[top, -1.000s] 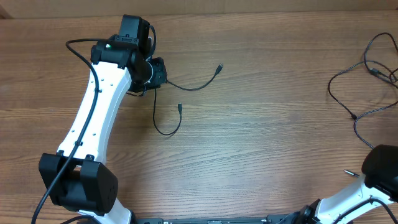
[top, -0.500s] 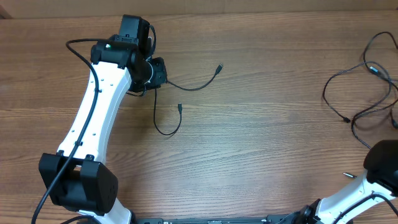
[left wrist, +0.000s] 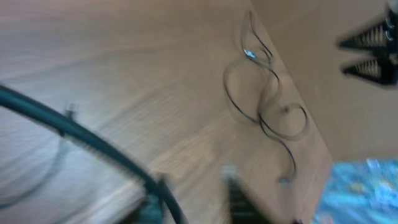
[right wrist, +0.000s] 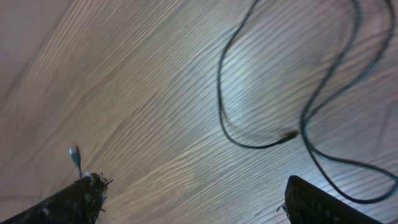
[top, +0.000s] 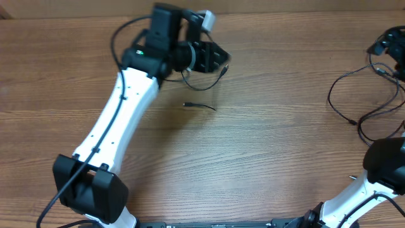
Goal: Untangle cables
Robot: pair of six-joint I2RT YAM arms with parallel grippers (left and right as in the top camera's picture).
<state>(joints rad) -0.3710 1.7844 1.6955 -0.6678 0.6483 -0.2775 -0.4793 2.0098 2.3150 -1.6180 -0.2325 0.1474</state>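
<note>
One thin black cable point(top: 201, 106) lies on the wood below my left gripper point(top: 214, 58), and a strand with a plug tip point(top: 224, 71) shows just under the jaws. Whether it touches them I cannot tell. The left wrist view is blurred; the left gripper point(left wrist: 196, 205) has its fingers apart with bare wood between them. More cables point(top: 357, 104) curl at the right edge and also show far off in that wrist view as loose cables point(left wrist: 267, 106). My right gripper point(right wrist: 205, 202) is wide open above the table, with cable loops point(right wrist: 249, 140) beyond its fingers and nothing between them.
A thick dark arm cable point(left wrist: 93, 143) crosses the left wrist view. A small blue plug tip point(right wrist: 75, 155) sticks up beside the right gripper's left finger point(right wrist: 84, 199). The table's far edge point(top: 285, 7) runs along the top.
My left arm has swung right and toward the far edge, and its jaws have opened. The left cable has shifted beneath it. The right gripper has opened wide and its cables have shifted.
</note>
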